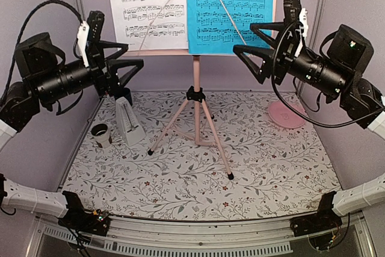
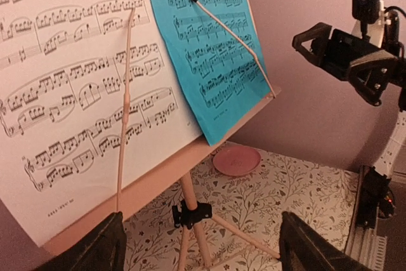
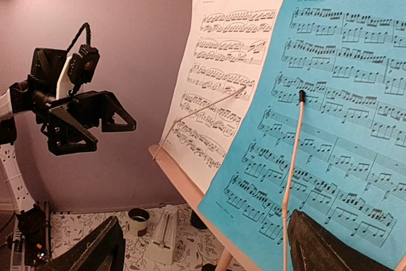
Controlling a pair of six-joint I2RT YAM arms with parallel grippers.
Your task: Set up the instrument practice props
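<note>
Both sheets sit on the perforated desk of the pink tripod music stand (image 1: 196,97) at mid-table: the white sheet of printed music (image 1: 147,4) to the left, the bright blue sheet (image 1: 231,4) to the right, each crossed by a thin wire page holder (image 1: 159,19). The left gripper (image 1: 133,53) and right gripper (image 1: 244,38) flank the desk, fingers spread wide, pinching nothing. The step looks like clearing off: draw each arm straight outward and keep your fingertips off the paper edges and the ledge, since the tripod looks light and a nudge could tip it. In the wrist views the blue sheet's lower corner hangs past the ledge, so check its seating. The small white pyramid metronome (image 1: 128,123) stands upright left of the tripod legs, just beside the dark cup (image 1: 100,133); the cup's inside is too dark to read. The pink plate (image 1: 286,114) on the right shows bare.
</note>
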